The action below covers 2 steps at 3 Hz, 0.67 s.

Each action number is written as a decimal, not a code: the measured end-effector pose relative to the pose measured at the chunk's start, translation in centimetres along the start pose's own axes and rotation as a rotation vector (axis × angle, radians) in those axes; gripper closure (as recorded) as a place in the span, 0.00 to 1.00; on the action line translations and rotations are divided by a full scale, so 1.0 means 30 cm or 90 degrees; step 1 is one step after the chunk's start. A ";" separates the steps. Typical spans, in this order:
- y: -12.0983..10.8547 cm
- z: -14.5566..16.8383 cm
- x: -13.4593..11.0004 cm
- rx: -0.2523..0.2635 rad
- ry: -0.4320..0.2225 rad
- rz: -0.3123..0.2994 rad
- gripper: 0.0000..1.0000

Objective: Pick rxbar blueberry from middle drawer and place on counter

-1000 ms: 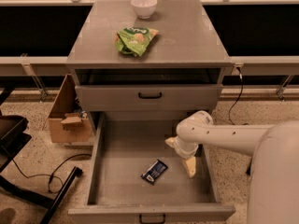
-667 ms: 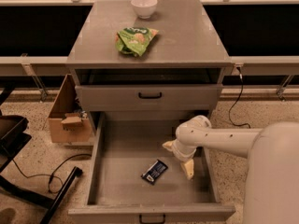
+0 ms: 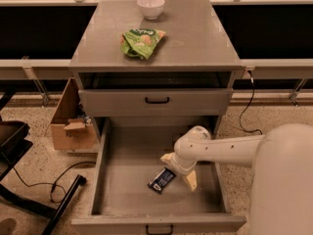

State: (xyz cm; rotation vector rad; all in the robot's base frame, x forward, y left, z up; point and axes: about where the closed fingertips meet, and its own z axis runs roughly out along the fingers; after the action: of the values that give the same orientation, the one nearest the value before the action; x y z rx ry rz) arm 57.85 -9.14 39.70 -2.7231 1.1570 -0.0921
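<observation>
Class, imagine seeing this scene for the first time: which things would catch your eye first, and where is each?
The big white arm reaches from the right of the picture into the open middle drawer, its gripper hanging open beside the dark rxbar on the drawer floor. On the counter above lie a green bag and, behind it, a white bowl.

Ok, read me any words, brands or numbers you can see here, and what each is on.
Green crinkled snack bag on the flat grey counter: pale print, too blurred to read.
Dark blue-black flat bar in the open grey middle drawer: white label marks, unreadable.
Cream two-finger pincer, open just beside that bar: no text.
</observation>
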 end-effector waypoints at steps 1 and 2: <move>-0.025 0.046 -0.067 -0.017 0.009 -0.037 0.00; -0.044 0.095 -0.090 -0.028 -0.004 -0.051 0.00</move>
State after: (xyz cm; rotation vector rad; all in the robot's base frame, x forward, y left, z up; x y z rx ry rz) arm 57.27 -5.88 37.19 -2.8057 1.0608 -0.0690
